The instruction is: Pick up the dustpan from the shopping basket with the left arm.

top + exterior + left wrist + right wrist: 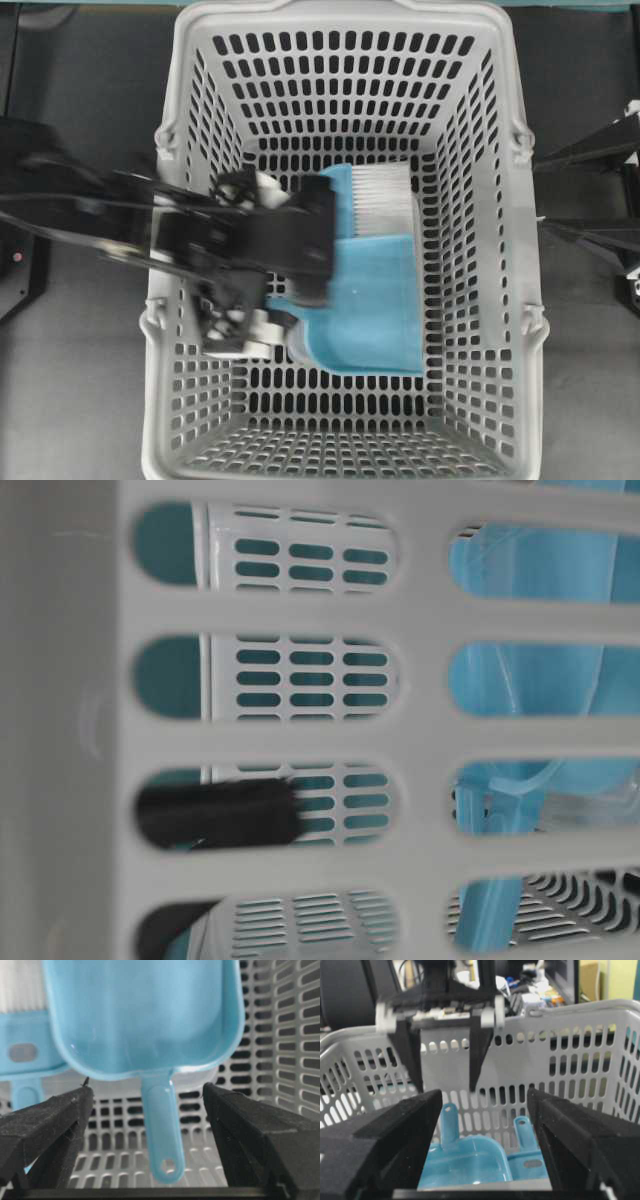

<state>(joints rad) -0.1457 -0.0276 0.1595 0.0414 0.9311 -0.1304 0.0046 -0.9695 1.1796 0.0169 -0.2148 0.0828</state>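
The teal dustpan [372,305] lies flat on the floor of the grey shopping basket [340,60], and its thin handle [162,1130] points at the left wall. My left gripper [147,1091] hangs open just above that handle, with one finger [50,1125] on each side and neither touching it. Seen from the right wrist, the left gripper [446,1087] points straight down over the dustpan [465,1160]. My right gripper [484,1092] is open and empty, outside the basket's right wall.
A blue hand brush with white bristles [380,195] lies beside the dustpan toward the far wall, and its handle [524,1132] runs parallel to the dustpan's. The basket's slotted walls [295,1035] rise close around the left gripper. The right arm [600,150] stays at the right edge.
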